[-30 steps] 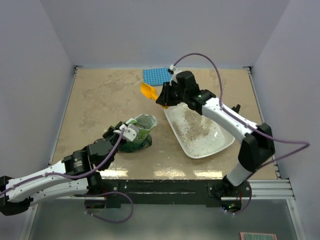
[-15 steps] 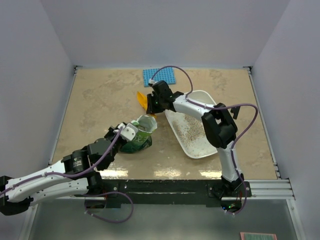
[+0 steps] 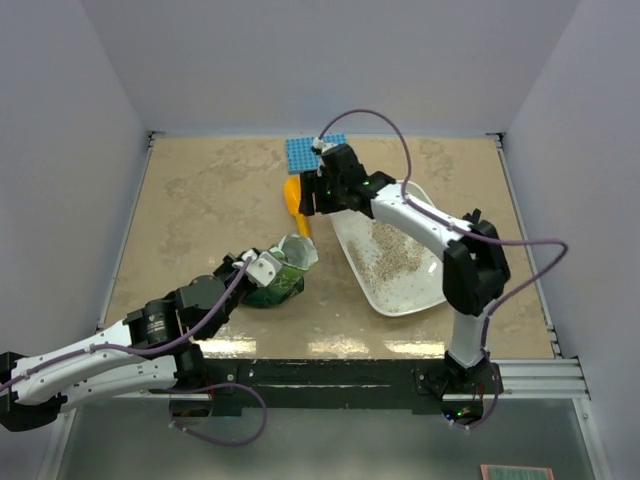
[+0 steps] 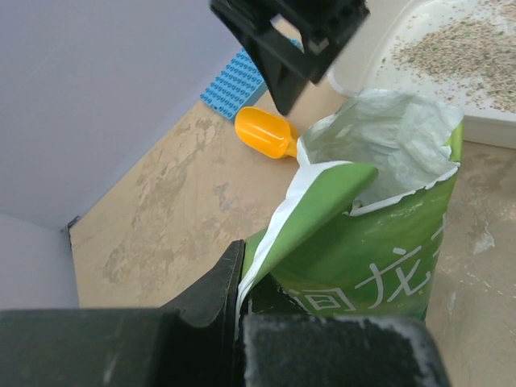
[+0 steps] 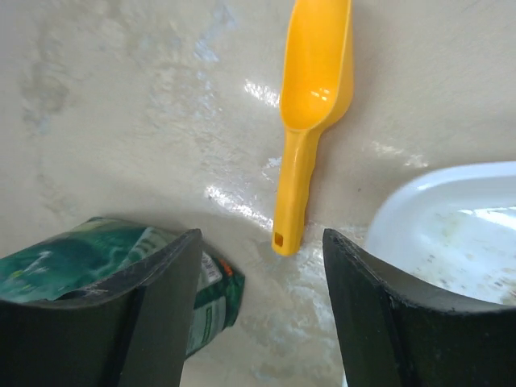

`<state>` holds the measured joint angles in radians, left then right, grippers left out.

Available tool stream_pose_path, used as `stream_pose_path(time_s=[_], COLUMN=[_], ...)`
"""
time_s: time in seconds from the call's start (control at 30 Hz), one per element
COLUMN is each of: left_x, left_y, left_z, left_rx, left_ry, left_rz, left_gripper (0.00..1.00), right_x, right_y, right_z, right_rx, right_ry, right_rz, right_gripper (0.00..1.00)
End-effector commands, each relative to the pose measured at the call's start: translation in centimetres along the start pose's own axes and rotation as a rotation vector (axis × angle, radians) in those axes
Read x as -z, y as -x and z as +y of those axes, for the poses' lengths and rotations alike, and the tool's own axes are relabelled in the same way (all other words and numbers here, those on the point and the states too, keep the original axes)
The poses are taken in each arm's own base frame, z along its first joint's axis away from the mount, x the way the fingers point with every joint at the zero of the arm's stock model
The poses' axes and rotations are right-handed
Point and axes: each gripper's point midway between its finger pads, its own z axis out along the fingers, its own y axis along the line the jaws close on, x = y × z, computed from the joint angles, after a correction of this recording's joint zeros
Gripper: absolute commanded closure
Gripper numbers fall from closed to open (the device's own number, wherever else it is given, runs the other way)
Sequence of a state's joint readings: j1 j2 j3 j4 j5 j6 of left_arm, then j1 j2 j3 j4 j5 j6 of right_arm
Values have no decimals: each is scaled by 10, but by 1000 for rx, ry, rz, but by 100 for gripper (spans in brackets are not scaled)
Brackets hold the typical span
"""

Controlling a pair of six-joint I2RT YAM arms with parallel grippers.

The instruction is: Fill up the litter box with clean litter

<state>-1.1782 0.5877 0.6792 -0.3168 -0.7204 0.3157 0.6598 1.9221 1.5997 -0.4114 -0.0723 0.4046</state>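
Observation:
The white litter box [image 3: 428, 287] lies right of centre, with clean litter [image 3: 385, 250] spread thinly in its middle. An orange scoop [image 3: 294, 198] rests flat on the table just left of the box's far corner. My right gripper [image 3: 310, 203] hovers over the scoop's handle, open, and the scoop [image 5: 313, 97] lies on the table beyond my right gripper [image 5: 260, 242]. The box corner [image 5: 451, 222] sits at right. My left gripper [image 3: 255, 268] is shut on the torn top edge of the green litter bag [image 3: 278, 277], which stands with its mouth open; the grip on the bag [image 4: 379, 242] shows at my left gripper [image 4: 239, 270].
A blue studded mat [image 3: 305, 152] lies at the back edge behind the scoop. White walls close the table on three sides. The bag [image 5: 72, 258] sits close to the left of my right fingers. The right arm crosses over the litter box.
The right gripper brought the scoop down from near the mat, opened and let it go; the scoop now lies on the table. The left gripper and bag stayed put.

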Motion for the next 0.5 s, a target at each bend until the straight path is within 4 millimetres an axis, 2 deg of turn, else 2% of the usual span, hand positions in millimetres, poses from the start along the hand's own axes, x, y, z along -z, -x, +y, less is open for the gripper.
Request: stream_pose_path(time_s=[0.0, 0.03, 0.07, 0.1, 0.13, 0.17, 0.2, 0.23, 0.27, 0.33, 0.37, 0.47], left_x=[8, 9, 9, 12, 12, 12, 16, 17, 18, 23, 26, 26], left_y=[64, 68, 73, 82, 86, 92, 103, 109, 116, 133, 142, 151], left_z=[-1, -1, -2, -4, -5, -6, -7, -11, -12, -15, -16, -21], left_rx=[50, 45, 40, 37, 17, 8, -6, -14, -14, -16, -10, -13], left_ry=[-108, -114, -125, -152, -162, -176, -209, -230, -245, -288, -306, -332], left_rz=[-220, -238, -259, -289, -300, -315, -353, -368, -391, -443, -474, -497], left_gripper=[100, 100, 100, 100, 100, 100, 100, 100, 100, 100, 100, 100], right_x=[101, 113, 124, 147, 158, 163, 172, 188, 190, 209, 209, 219], right_y=[54, 55, 46, 54, 51, 36, 32, 29, 10, 1, -15, -29], right_z=[-1, -6, -17, -32, -43, -56, -74, -80, -94, -113, -126, -165], right_rx=[35, 42, 42, 30, 18, 7, -26, -42, -54, -86, -87, -149], right_ry=[-8, -27, -73, -140, -175, -219, -290, -319, -377, -475, -528, -653], right_rz=[-217, -231, -221, -271, -273, -233, -234, -249, -196, -218, -188, -187], right_gripper=[35, 35, 34, 33, 33, 33, 34, 33, 33, 33, 31, 30])
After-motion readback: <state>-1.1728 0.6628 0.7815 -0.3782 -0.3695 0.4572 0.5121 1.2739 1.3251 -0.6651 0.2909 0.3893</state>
